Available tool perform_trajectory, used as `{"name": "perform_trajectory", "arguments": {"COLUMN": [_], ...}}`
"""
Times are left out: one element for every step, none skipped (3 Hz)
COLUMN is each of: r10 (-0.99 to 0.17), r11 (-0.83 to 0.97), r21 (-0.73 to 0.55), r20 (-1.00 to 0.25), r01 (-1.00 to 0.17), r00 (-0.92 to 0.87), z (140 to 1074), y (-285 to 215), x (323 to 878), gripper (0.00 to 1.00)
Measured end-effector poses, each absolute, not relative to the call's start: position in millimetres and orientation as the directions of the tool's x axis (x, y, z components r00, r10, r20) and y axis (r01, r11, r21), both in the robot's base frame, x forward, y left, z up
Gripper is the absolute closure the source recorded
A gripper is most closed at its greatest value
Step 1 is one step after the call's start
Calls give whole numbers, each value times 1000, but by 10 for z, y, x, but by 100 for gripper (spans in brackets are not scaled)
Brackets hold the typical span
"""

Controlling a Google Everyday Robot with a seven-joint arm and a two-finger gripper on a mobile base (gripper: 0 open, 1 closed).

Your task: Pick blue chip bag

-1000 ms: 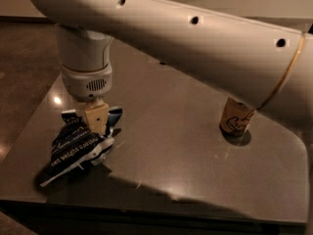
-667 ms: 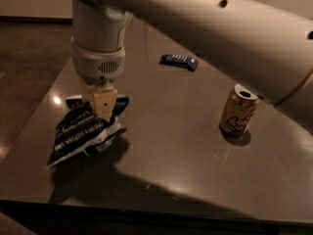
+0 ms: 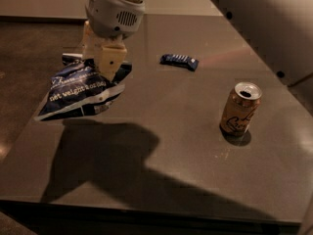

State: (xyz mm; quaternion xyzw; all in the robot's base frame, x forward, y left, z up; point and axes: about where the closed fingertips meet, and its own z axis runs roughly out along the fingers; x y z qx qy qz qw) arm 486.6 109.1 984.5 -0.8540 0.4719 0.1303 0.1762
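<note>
The blue chip bag (image 3: 80,91) is dark blue and crinkly with white lettering. It hangs in the air at the left of the view, above the dark table (image 3: 161,165), and casts a large shadow below it. My gripper (image 3: 103,61) comes down from the top left and is shut on the bag's upper edge; its cream fingers (image 3: 111,58) pinch the top of the bag.
A small dark-blue wrapped snack bar (image 3: 179,60) lies on the table behind the bag to the right. A tan drink can (image 3: 239,108) stands upright at the right. My white arm crosses the upper right corner. The table's front edge runs along the bottom.
The gripper has risen with the chip bag in it, lifting the bag off the table. The arm has swung away, so the snack bar and can show fully.
</note>
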Motion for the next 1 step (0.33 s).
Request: {"name": "perform_trajectory", "arguments": {"r10": [-756], "r11": [-485], "r21": [-198], "r20": [-395], "r01": [-852], "r00": [522], "z": [9865], "y": [1142], "x": [4893], "gripper": [100]}}
